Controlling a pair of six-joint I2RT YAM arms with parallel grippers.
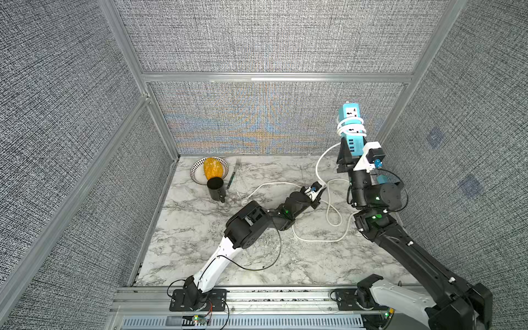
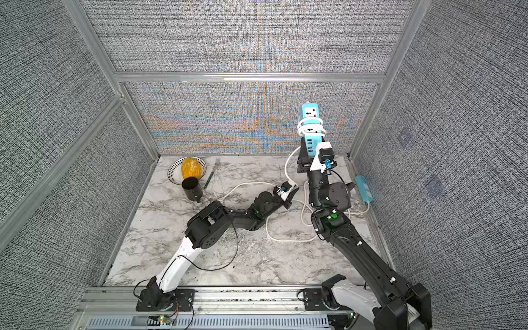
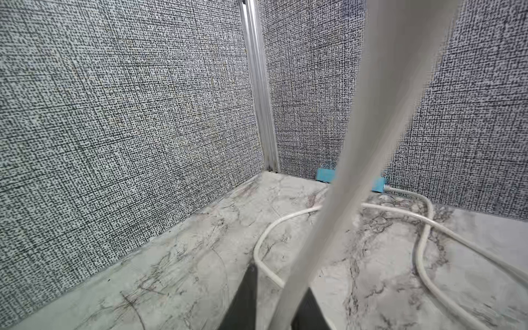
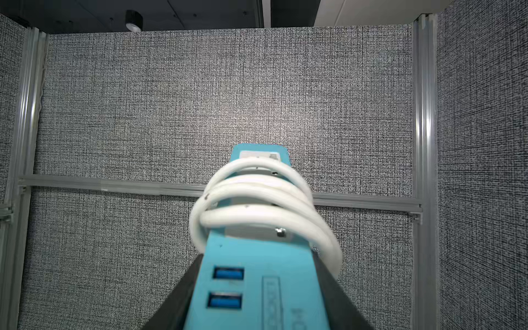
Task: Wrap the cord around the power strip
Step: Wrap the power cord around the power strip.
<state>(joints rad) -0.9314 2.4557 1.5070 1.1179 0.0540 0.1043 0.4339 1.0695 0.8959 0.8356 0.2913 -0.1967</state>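
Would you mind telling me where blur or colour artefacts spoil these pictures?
Left wrist view: the cord, close to the lens, is a blurred band; both top views: rainbow moiré on the back wall; right wrist view: the strip is blurred.

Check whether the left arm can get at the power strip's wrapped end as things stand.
Probably yes. The right arm's jaws hold the power strip raised, its wrapped end free, nothing between. The left arm, low with jaws shut on the cord, must rise and stretch further.
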